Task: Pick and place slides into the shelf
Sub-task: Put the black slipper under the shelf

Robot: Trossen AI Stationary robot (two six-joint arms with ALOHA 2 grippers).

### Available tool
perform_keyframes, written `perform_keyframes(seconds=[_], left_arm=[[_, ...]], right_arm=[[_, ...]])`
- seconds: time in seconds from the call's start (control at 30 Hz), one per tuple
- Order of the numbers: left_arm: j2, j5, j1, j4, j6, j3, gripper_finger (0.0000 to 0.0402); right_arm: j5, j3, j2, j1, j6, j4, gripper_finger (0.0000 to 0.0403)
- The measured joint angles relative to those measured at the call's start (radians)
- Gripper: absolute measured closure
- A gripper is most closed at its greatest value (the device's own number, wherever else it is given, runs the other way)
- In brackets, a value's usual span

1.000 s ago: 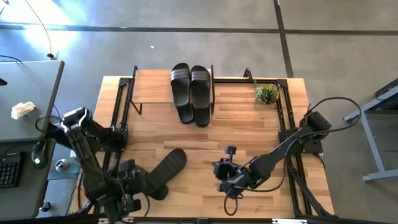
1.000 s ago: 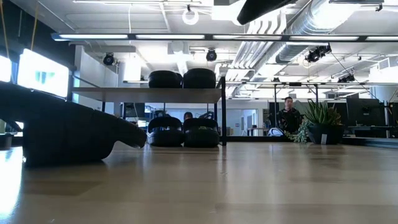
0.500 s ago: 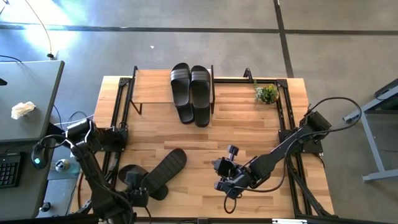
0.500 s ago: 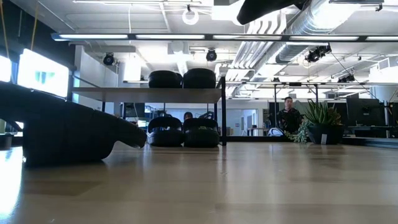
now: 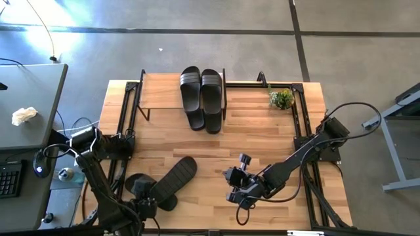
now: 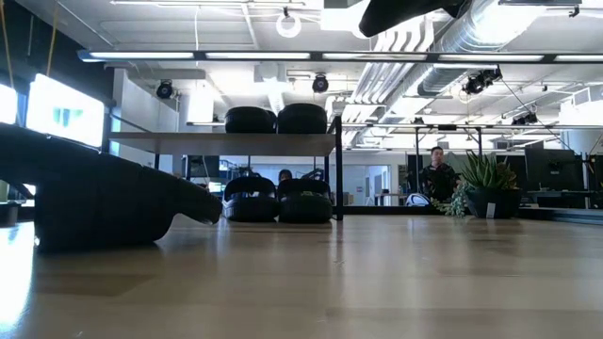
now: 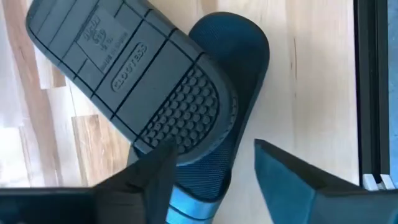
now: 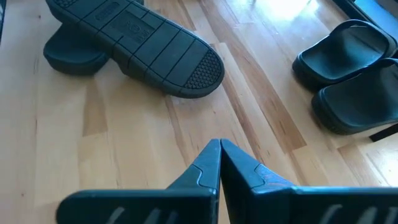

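Near the table's left front an upturned black slide (image 5: 176, 178) (image 7: 124, 74), ridged sole up, lies slanting across a second slide (image 5: 138, 184) (image 7: 227, 93) that is flat on the table. My left gripper (image 5: 143, 206) (image 7: 211, 180) points down over them, open, with a finger on each side of the lower slide's near end. Two slides (image 6: 250, 120) sit on the shelf (image 5: 161, 90) and two (image 6: 278, 200) stand under it. My right gripper (image 5: 233, 191) (image 8: 219, 158) hovers shut above bare table at the front centre. My left gripper comes from above with its open fingers (image 7: 146, 180) beside the near end of the lower slide (image 7: 202, 190), just under the upturned slide's rounded end. I cannot tell whether either finger touches a slide.
A small potted plant (image 5: 281, 98) stands at the far right corner. Black frame rails (image 5: 298, 124) run along the table's left and right sides. Bare wood lies between the shelf and both grippers. A person (image 6: 435, 174) stands in the room far behind the table.
My left arm has dropped and drawn toward the table's near edge, bringing its gripper down at the near end of the two stacked slides. Both slides lie where they were.
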Motion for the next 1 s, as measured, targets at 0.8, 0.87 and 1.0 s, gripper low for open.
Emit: perform_keyframes(seconds=[0.8,0.87,1.0], left_arm=[[0.192,-0.051,0.000,-0.080,-0.107,0.000,0.0187],[0.202,-0.057,0.000,-0.083,-0.127,0.000,0.0199],[0.208,-0.060,0.000,-0.083,-0.166,0.000,0.0223]], right_arm=[[0.009,0.000,0.000,-0.003,-0.008,-0.012,0.0402],[0.009,0.000,0.000,-0.003,-0.008,-0.013,0.0402],[0.011,0.000,0.000,-0.003,-0.007,-0.012,0.0402]])
